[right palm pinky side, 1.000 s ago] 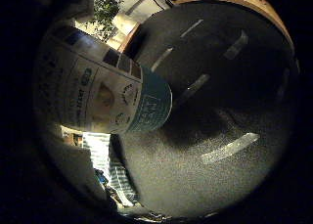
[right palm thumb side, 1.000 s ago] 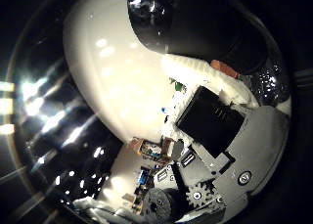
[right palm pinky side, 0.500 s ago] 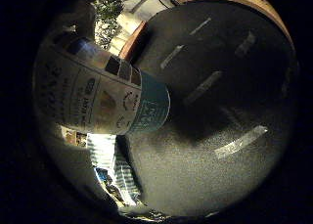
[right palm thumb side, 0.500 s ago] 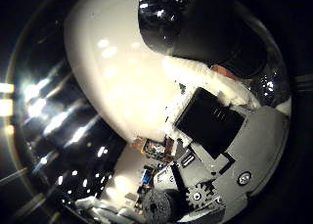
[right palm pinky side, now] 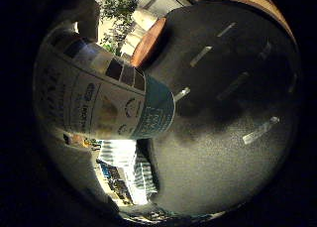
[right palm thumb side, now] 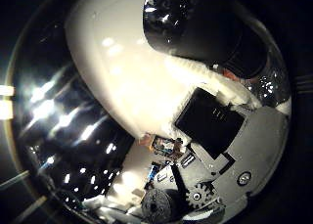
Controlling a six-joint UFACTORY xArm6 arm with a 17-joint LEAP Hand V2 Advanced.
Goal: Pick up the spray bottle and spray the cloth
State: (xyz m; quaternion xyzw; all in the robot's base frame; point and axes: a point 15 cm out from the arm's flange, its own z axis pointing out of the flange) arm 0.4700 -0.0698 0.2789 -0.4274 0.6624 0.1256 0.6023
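In the little finger side palm view, the spray bottle [right palm pinky side: 106, 105] fills the nine o'clock half, close to the palm: a round body wrapped in a pale label with a teal band and small dark squares, its print too small to read. It hangs over a dark, grainy table [right palm pinky side: 233, 152]. In the thumb side view, its glossy white shoulder bulges at eleven o'clock, the hand [right palm thumb side: 215, 131] curled round it.
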